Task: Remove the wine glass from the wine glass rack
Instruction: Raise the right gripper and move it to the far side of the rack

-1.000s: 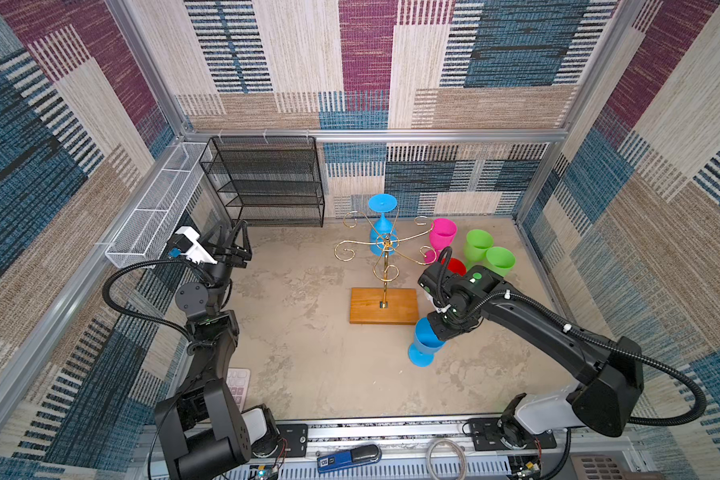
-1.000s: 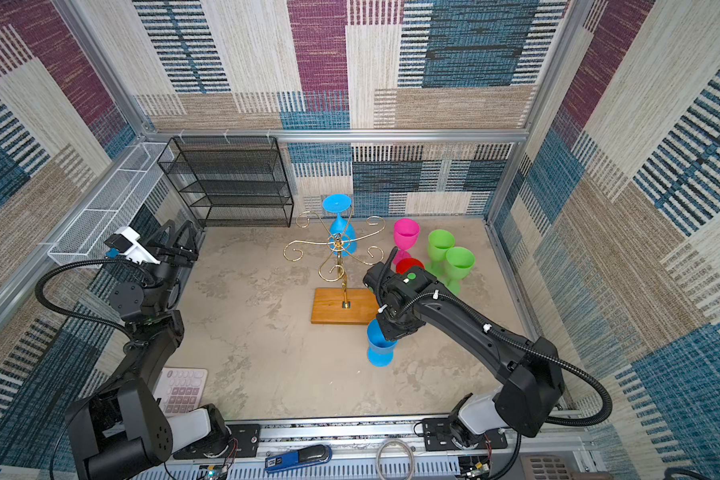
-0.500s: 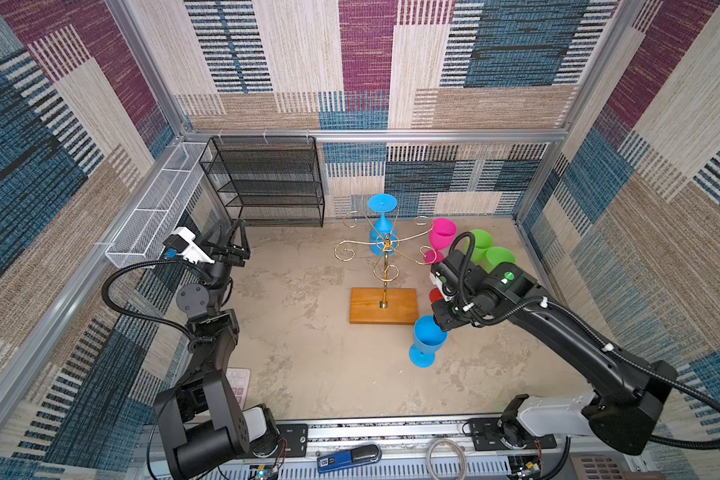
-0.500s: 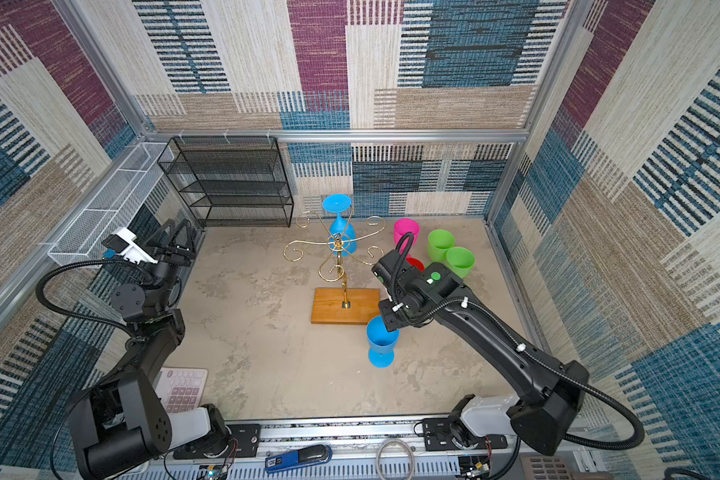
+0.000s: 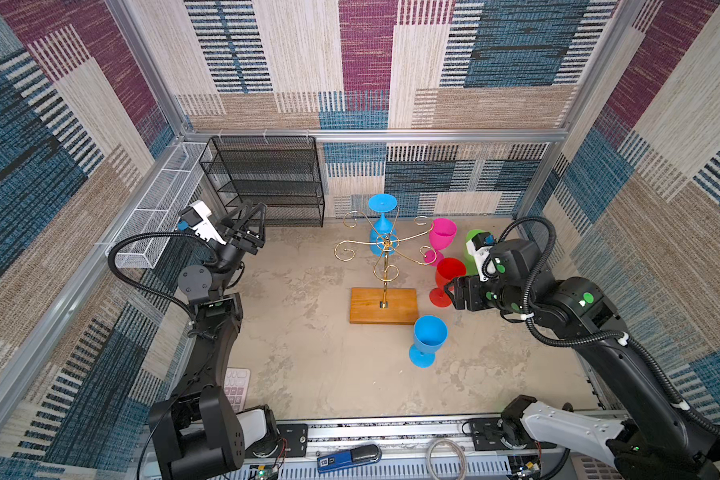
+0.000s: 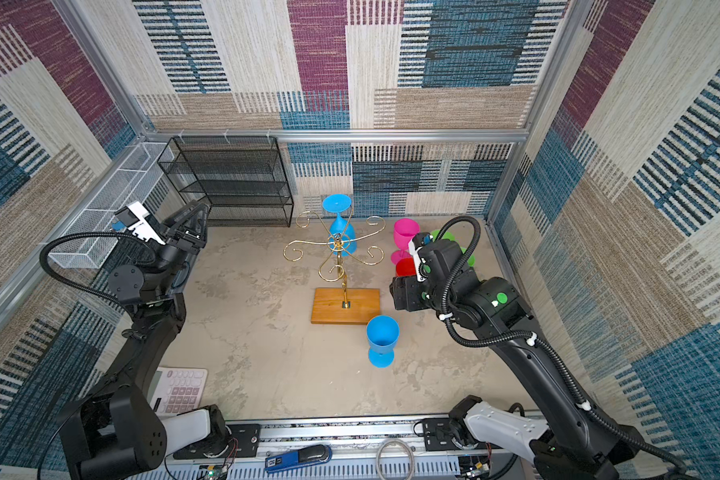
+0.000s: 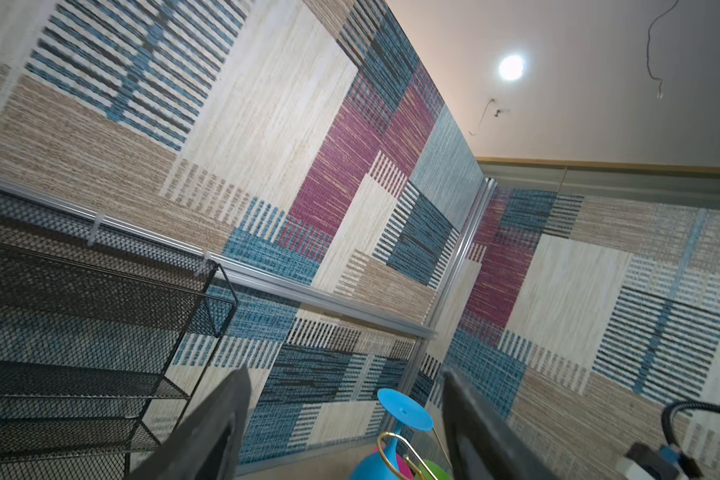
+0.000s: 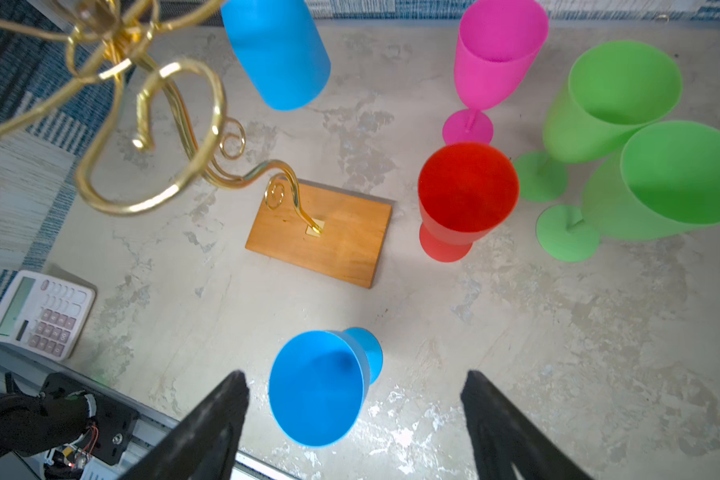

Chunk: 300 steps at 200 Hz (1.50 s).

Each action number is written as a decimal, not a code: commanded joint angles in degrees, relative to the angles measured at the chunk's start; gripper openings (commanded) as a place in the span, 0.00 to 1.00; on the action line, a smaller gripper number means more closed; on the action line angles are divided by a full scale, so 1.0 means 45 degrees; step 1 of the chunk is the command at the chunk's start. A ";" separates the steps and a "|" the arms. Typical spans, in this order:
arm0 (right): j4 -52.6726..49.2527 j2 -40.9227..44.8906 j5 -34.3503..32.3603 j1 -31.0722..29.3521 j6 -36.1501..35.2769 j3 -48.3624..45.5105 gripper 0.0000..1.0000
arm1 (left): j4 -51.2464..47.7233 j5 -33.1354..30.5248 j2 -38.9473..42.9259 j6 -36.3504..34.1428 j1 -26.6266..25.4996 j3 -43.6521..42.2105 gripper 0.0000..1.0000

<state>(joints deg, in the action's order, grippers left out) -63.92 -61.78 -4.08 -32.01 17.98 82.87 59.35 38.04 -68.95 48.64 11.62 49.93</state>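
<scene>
Gold wine glass rack (image 5: 366, 307) — one blue glass (image 5: 382, 226) hanging (inverted).

Fig. | wine glass rack (image 5: 386, 266): we see gold wire scroll arms on a stem, upright on an orange-brown wooden base (image 5: 366, 306) | blue wine glass (image 5: 429, 337): free, upright, just beside the base's front right corner | second blue wine glass (image 5: 382, 227): hung inverted, above and behind the base

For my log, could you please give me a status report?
Left gripper open, empty; right gripper open above upright blue wine glass on table. Another blue glass hangs inverted on gold wire rack. No obstruction seen.
</scene>
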 commanded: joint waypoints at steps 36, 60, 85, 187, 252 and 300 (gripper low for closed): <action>0.4216 0.0269 0.1159 0.2133 -0.1026 -0.0490 0.93 | -1.3102 -0.0312 0.0167 -0.6055 -0.1490 0.5041 0.73; 0.5953 0.0163 0.2808 0.3622 -0.1212 -0.0850 0.94 | -1.4774 0.0349 -0.0733 -0.6264 -0.1682 0.6671 0.73; 0.7525 -0.0476 0.4853 0.5001 -0.1090 -0.0828 0.94 | -1.5652 0.0835 -0.1352 -0.6474 -0.1985 0.7662 0.72; 1.0152 -0.6106 1.0661 0.5964 -0.1148 0.2566 0.75 | -1.5020 0.0462 -0.0494 -0.7873 -0.2217 0.6398 0.72; 0.8900 -0.9191 1.2768 0.5549 -0.1301 0.5492 0.69 | -1.2748 0.0456 0.0266 -0.7997 -0.2140 0.4618 0.73; 0.6700 -1.1317 1.3074 0.4865 -0.1858 0.8472 0.62 | -1.2552 0.0317 0.0633 -0.8291 -0.1981 0.4066 0.74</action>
<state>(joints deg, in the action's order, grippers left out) -27.35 -109.36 52.84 -8.99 11.66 115.85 -0.23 40.16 -66.94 14.15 2.48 69.06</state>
